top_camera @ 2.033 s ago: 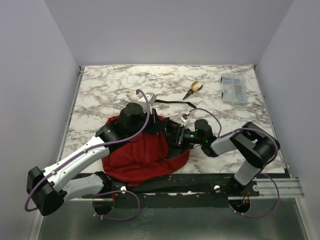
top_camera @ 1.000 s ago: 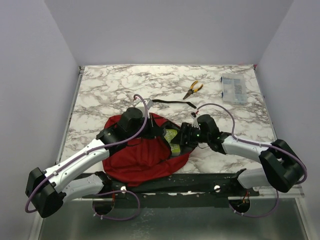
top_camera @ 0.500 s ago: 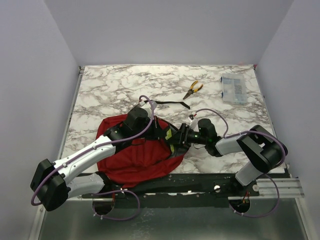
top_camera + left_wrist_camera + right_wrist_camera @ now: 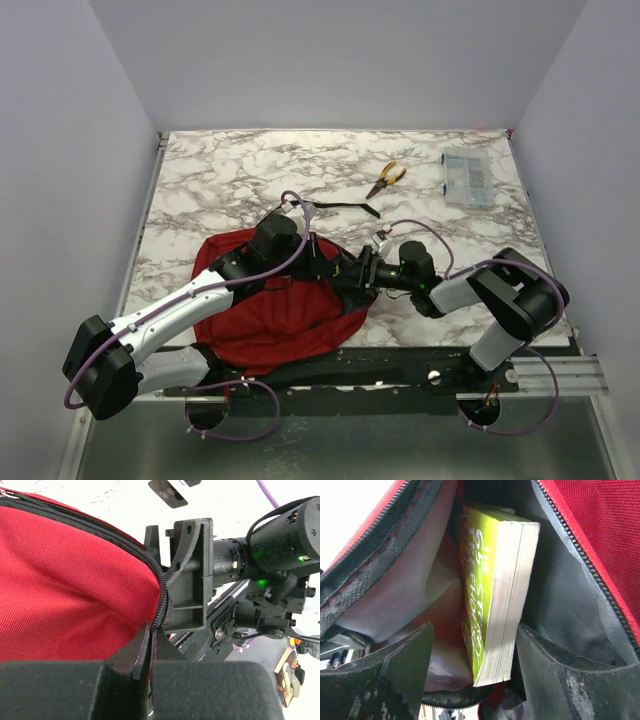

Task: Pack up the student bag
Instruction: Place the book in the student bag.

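Note:
The dark red student bag (image 4: 270, 320) lies at the table's near edge with its opening facing right. My left gripper (image 4: 318, 262) is shut on the bag's black zipper edge (image 4: 161, 605) and holds the opening up; its tips (image 4: 151, 626) pinch the fabric. My right gripper (image 4: 347, 273) reaches into the opening. In the right wrist view it (image 4: 474, 630) is open, with a lime-green book (image 4: 495, 595) standing on edge between its fingers inside the bag's grey lining (image 4: 560, 610). The book's pages lie against the right finger; the left finger is apart from it.
Yellow-handled pliers (image 4: 386, 178) and a clear plastic box (image 4: 466, 180) lie at the far right of the marble table (image 4: 220, 180). A black strap (image 4: 340, 206) trails behind the bag. The right gripper's body (image 4: 190, 580) sits close beside my left fingers.
My right gripper is still in the bag's opening. The green book that showed at the opening from above is now mostly hidden inside. The left arm holds about the same place.

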